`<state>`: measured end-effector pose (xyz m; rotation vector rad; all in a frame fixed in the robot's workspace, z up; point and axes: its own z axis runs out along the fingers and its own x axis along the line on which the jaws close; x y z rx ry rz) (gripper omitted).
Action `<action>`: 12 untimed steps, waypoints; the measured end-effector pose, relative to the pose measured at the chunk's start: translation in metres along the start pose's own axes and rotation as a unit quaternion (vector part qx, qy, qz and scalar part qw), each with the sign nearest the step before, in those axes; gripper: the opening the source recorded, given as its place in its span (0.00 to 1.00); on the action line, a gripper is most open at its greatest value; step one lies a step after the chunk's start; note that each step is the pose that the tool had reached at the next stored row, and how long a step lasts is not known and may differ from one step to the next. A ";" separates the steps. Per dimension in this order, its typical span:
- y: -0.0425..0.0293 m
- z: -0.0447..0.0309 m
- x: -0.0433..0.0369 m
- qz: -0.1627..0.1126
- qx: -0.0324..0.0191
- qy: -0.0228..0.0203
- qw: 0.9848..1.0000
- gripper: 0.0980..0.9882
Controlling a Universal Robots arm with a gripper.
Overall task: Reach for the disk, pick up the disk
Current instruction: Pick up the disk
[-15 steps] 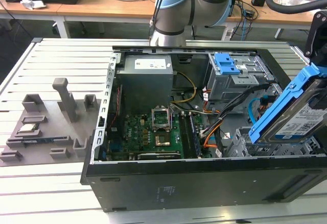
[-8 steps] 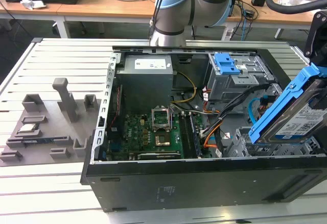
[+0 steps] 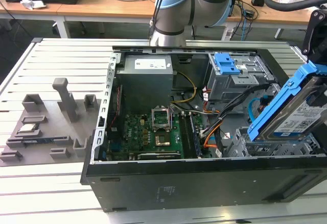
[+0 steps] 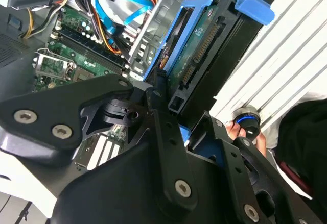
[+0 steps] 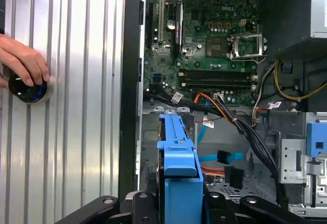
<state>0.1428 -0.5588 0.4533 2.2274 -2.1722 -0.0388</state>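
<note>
Disk [image 3: 301, 113] in its blue bracket [image 3: 280, 105], tilted up above the case's [image 3: 204, 183] drive bay at the exterior view's right, sits between the claw's [image 4: 191, 119] black fingers [image 4: 162, 127], which are closed on it. In the first wrist view a hand [image 5: 20, 58] touches a round knob [image 5: 28, 90] on the slatted table [image 5: 76, 132]

The disk [image 3: 301, 114], silver-grey with a white-and-blue label in a bright blue bracket, sits tilted steeply up at the exterior view's right, apparently lifted above the case.
</note>
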 end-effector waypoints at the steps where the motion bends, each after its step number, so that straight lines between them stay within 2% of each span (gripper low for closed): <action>1: -0.0002 0.0000 -0.0037 -0.003 0.000 0.000 1.000 0.30; 5: -0.0004 0.0001 -0.0130 -0.012 0.000 0.001 1.000 0.30; 12: -0.0005 0.0012 -0.0145 -0.014 0.000 0.001 1.000 0.30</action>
